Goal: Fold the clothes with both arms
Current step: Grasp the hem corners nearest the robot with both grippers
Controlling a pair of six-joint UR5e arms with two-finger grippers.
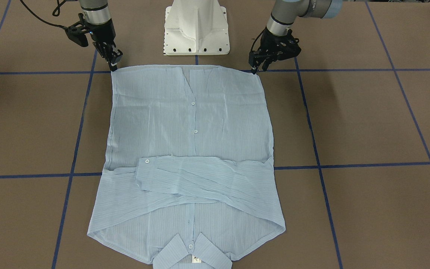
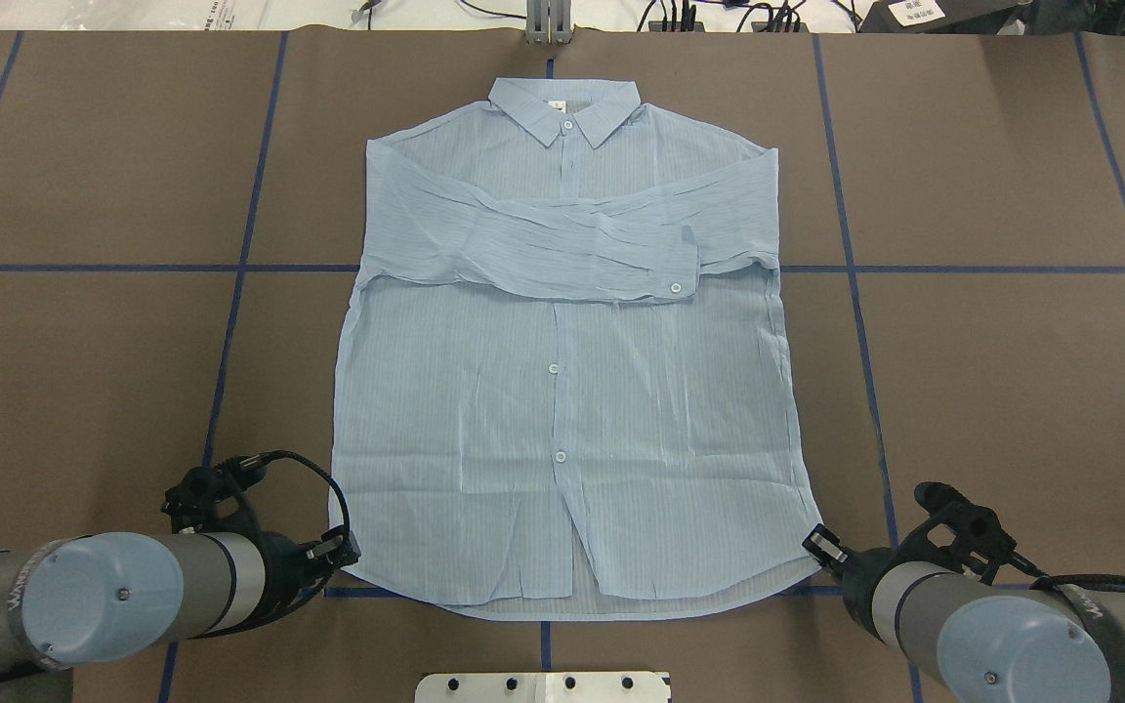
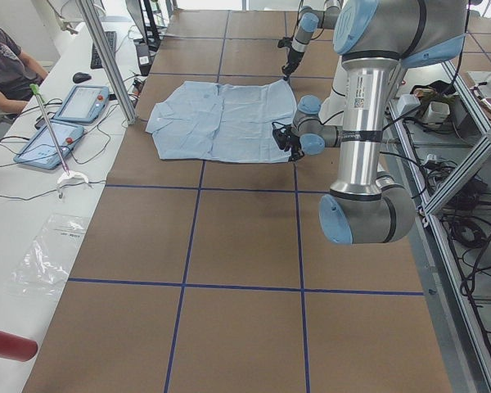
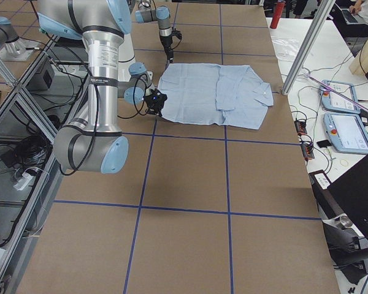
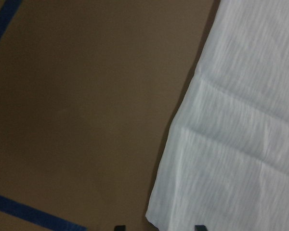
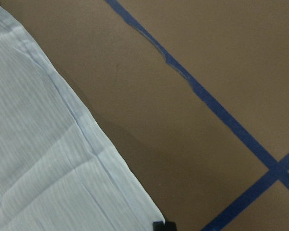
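The light blue striped shirt [image 1: 192, 123] lies flat and buttoned on the brown table, collar away from the robot and both sleeves folded across the chest [image 2: 562, 391]. My left gripper [image 1: 258, 69] is down at the hem corner on my left [image 2: 350, 547]. In the left wrist view its fingertips [image 5: 200, 227] stand apart with the corner of the shirt [image 5: 241, 144] between them, so it is open. My right gripper [image 1: 113, 66] is at the other hem corner [image 2: 816, 540]. In the right wrist view it [image 6: 164, 225] is shut on the tip of the shirt [image 6: 38, 159].
The white pedestal base [image 1: 196, 30] stands just behind the hem. Blue tape lines [image 1: 349, 166] cross the table. An operators' desk with tablets [image 3: 65, 115] runs along the far side, past the collar. A red bottle [image 3: 8, 344] lies at that desk's end.
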